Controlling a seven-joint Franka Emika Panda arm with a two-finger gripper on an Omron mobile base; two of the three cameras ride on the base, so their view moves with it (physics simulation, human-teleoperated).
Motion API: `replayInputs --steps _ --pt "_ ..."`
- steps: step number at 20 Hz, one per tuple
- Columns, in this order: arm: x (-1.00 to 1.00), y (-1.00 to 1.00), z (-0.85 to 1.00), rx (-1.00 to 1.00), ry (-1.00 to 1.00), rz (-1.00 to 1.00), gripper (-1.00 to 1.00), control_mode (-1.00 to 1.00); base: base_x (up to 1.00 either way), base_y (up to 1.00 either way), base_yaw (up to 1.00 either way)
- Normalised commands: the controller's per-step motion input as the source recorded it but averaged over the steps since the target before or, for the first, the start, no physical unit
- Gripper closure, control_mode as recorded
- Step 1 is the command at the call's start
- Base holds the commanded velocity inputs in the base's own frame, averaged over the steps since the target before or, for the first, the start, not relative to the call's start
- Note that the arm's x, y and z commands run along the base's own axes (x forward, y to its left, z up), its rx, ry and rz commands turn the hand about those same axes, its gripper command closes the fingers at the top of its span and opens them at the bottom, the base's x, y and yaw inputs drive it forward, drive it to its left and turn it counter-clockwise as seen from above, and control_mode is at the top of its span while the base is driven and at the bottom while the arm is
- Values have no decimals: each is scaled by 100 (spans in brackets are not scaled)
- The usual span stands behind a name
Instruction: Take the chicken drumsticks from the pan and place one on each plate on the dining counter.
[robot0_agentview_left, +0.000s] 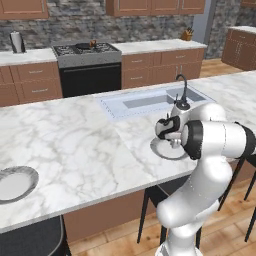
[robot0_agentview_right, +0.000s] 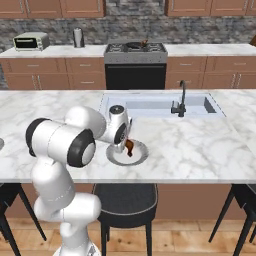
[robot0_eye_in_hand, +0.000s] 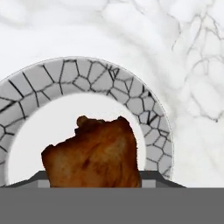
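A brown chicken drumstick (robot0_eye_in_hand: 94, 153) hangs just over a grey-white plate (robot0_eye_in_hand: 144, 113) on the dining counter (robot0_agentview_left: 75, 135), in front of the sink. My gripper (robot0_agentview_right: 128, 144) points down over this plate (robot0_agentview_right: 140, 155) and is shut on the drumstick (robot0_agentview_right: 129, 148). In the left base view my forearm hides most of the hand, and the plate's rim (robot0_agentview_left: 159, 150) shows beside it. A second plate (robot0_agentview_left: 15, 182) lies at the counter's left end. Far back on the stove, the black pan (robot0_agentview_right: 134, 45) holds another drumstick (robot0_agentview_right: 145, 43).
The inset sink (robot0_agentview_right: 160, 106) with its dark tap (robot0_agentview_right: 181, 102) lies right behind the near plate. Black stools (robot0_agentview_right: 125, 197) stand under the counter's front edge. A toaster oven (robot0_agentview_right: 31, 41) and a kettle (robot0_agentview_right: 78, 37) sit on the back counter.
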Motion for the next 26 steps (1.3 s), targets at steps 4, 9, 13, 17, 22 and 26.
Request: replayInputs --steps 4,9,13,17,22,26 --pt "0 -29 -64 1 2 0 100 -100 0 0 0" --pt "0 -6 -59 0 1 0 100 -100 0 0 0" --pt "4 0 -49 0 0 1 100 -100 0 0 0" --pt "9 0 -17 1 0 3 -100 -100 0 0 0" --pt "0 0 8 5 0 6 -100 -100 0 0 0" --pt "-18 0 44 2 0 16 -100 -100 0 0 0"
